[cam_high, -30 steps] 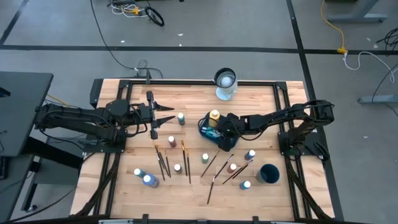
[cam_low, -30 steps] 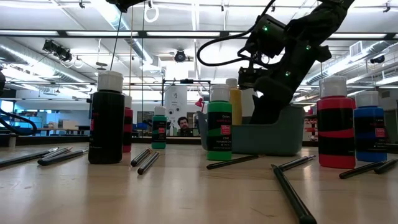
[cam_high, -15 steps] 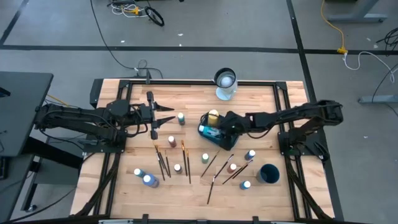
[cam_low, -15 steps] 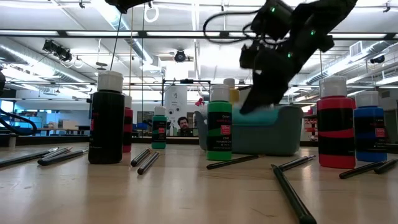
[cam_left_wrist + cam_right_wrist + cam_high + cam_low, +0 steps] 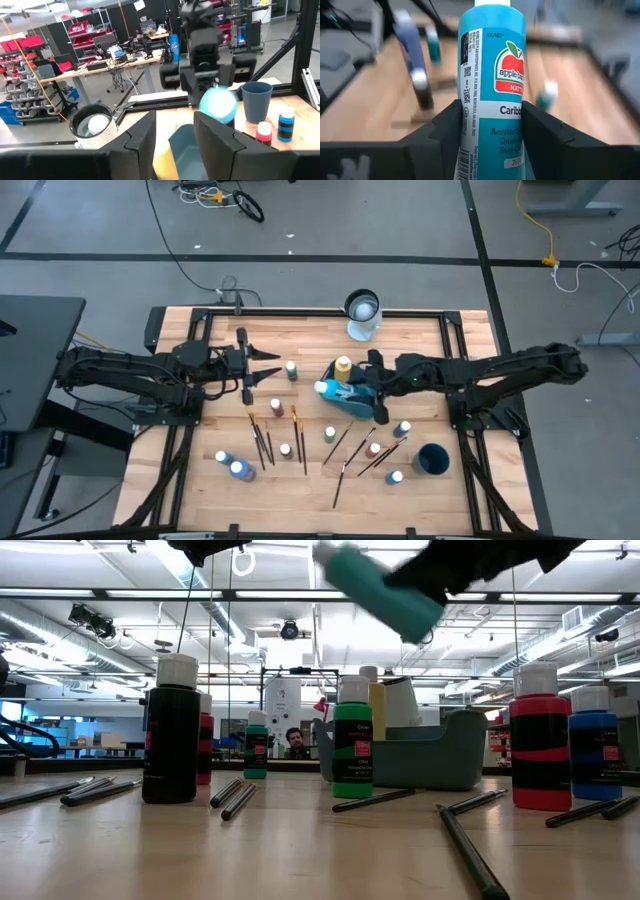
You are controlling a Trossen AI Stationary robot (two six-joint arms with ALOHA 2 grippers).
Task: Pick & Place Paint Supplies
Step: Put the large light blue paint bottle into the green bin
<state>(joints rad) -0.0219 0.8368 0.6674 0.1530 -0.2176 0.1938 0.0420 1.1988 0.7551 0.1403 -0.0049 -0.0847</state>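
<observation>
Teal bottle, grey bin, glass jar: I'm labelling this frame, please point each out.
teal bottle (image 5: 492,95), right wrist view, on its label.
grey bin (image 5: 440,755), low view, on its front wall.
glass jar (image 5: 362,311), high view, on its rim.

A teal paint bottle (image 5: 331,389) is held above the grey-blue plastic bin (image 5: 352,402), which is set mid-tabletop (image 5: 420,340). A tall yellow bottle (image 5: 344,367) is placed inside the bin, a clear glass jar (image 5: 362,314) farther behind, thin dark-handled brushes (image 5: 262,440) before it.
</observation>
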